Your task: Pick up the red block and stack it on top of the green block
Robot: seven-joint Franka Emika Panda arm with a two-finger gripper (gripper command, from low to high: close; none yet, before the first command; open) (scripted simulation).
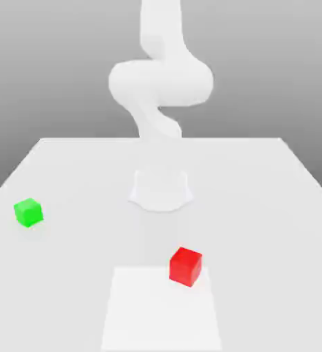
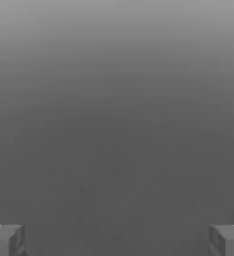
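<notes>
tabletop (image 1: 260, 206) bears red block (image 1: 186, 267), green block (image 1: 29, 212), both cornerwise.

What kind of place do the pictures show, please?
It looks like a simulated robot workspace, not a real room: a plain white robot arm stands on a pale table, two flat-coloured cubes, red and green, lie there, and the background is only a grey gradient.

The exterior view faces the arm's base (image 1: 161, 191) across the table (image 1: 260, 240). The hand view looks out past the fingertips (image 2: 226, 240) into grey.
</notes>
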